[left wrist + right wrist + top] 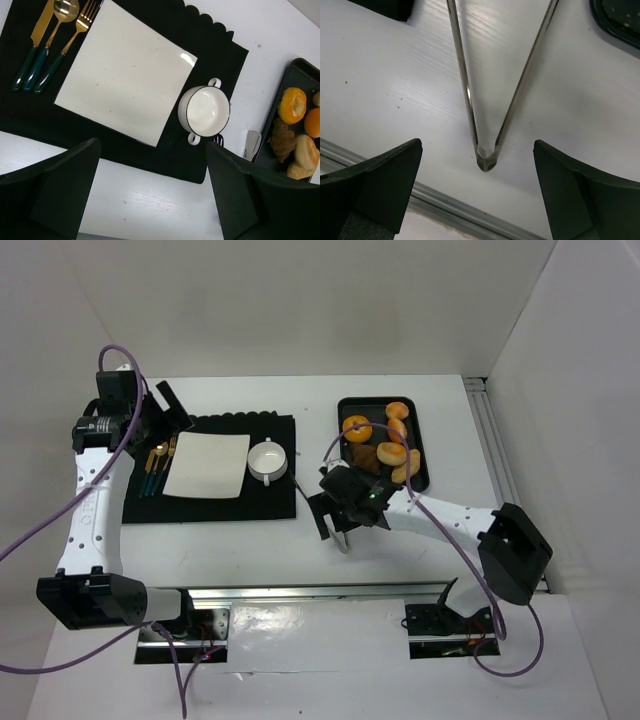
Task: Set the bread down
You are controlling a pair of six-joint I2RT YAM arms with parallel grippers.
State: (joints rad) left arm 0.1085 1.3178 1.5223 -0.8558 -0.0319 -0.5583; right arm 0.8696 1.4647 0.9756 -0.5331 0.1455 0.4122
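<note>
Your right gripper (pixel 478 150) hangs with its jaws spread wide and empty over the hinge of the thin steel tongs (pixel 485 125). They lie on the white table (pixel 250 550) just left of the black rectangular tray (pixel 352 405). The small golden-brown bread pieces (pixel 391 452) all sit inside that tray, a ring-shaped one at its left side. Expect them to be light, soft and easily crushed, so pinch each gently across its middle. Your left gripper (pixel 172 408), well left of the tray, is likewise spread and holds nothing.
</note>
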